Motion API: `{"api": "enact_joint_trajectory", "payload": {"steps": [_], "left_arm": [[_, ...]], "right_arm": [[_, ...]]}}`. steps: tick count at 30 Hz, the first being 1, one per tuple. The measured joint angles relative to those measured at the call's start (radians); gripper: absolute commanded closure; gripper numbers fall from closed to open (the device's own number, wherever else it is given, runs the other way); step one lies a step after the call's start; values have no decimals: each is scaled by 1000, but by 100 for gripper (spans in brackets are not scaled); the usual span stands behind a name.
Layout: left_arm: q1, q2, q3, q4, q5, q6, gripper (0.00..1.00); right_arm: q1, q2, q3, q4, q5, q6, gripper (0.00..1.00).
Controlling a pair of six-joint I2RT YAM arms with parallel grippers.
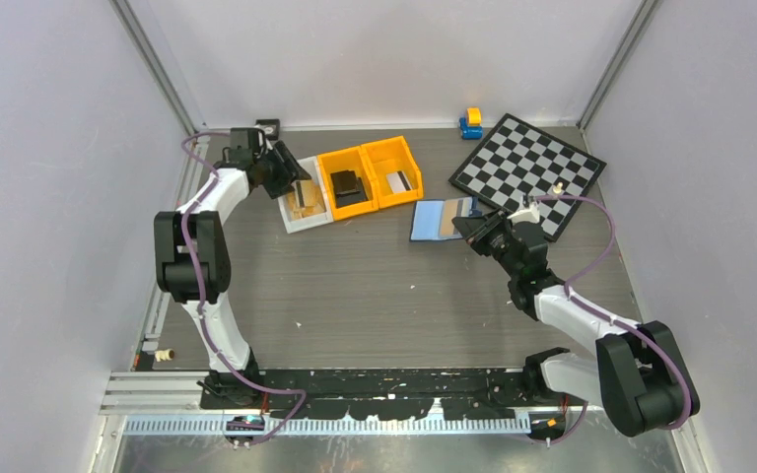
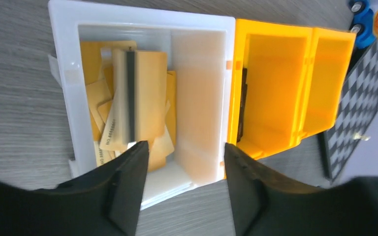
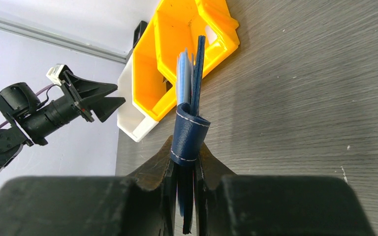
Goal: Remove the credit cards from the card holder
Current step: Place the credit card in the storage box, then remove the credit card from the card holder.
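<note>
Right gripper [image 3: 186,169]: jaws nearly closed, pinching the holder [image 3: 191,83] by its near edge. The snap tab loops over just ahead of the fingertips. From the wrist I see the holder edge-on, running straight out from the hand toward the orange bins [image 3: 177,54].

Left gripper [image 2: 184,184]: jaws spread partway, nothing between them. It hovers over the white bin [image 2: 64,59]. Tan cards [image 2: 145,93] lie in a loose pile just ahead of and below the fingertips.

Handling, my judgement:
- Cards look light, thin, stiff and slick. Best taken by whichever short edge stands proud of a pocket, pads flat on both faces. A weak pinch will slip.
- Holder looks soft and floppy. It will flex or drag with a pull unless pinned, so the right grip serves as anchor.

Hard to make out:
- Pockets are not readable edge-on, only pale blue layers.
- From above, the holder lies open beside the right fingers, and a tan strip on it is possibly a card left inside. I cannot confirm.
- Contents of the left orange bin are dark, small and unclear.
- Lower cards in the white bin are covered by the top one.
</note>
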Motion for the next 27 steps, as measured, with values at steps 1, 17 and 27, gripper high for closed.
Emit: {"api": "enact_joint_trajectory", "payload": {"steps": [1,17,27], "left_arm": [[1,-1,-4,3,1,-3,17],[-126,-368,-360,141,-72,-78,5],[-276,-480,-619,436,39,-183,1]], "right_arm": [[0,2,0,0,0,-1,100],[0,9,0,0,0,-18,100],[0,154,1,179,-148,41,100]]}}
